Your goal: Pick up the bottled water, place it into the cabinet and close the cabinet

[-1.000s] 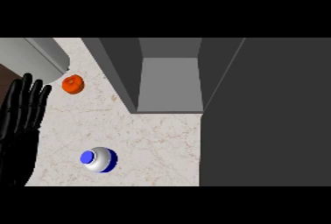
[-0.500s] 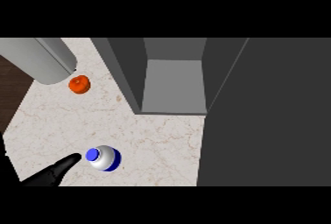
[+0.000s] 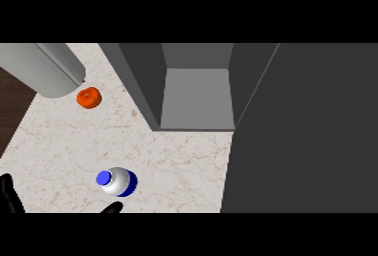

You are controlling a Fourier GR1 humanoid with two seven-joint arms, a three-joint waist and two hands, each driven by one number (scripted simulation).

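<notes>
Bottle (image 3: 116, 181) — pale body, blue band, blue cap. It stands upright on the marble counter (image 3: 66, 145), near left, its long axis vertical and the cap pointing up at the viewer. Far right of it is the cabinet (image 3: 196, 95), door (image 3: 303, 130) open, showing grey inner walls — the bottle is outside it. An orange fruit (image 3: 88, 97) lies far left beside a grey cylinder (image 3: 44, 67). The left hand (image 3: 7, 195) barely shows at the near edge; its state cannot be told.

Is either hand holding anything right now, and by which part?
Nothing is held. The bottled water stands free on the counter; the left hand barely shows at the lower edge, apart from it.
</notes>
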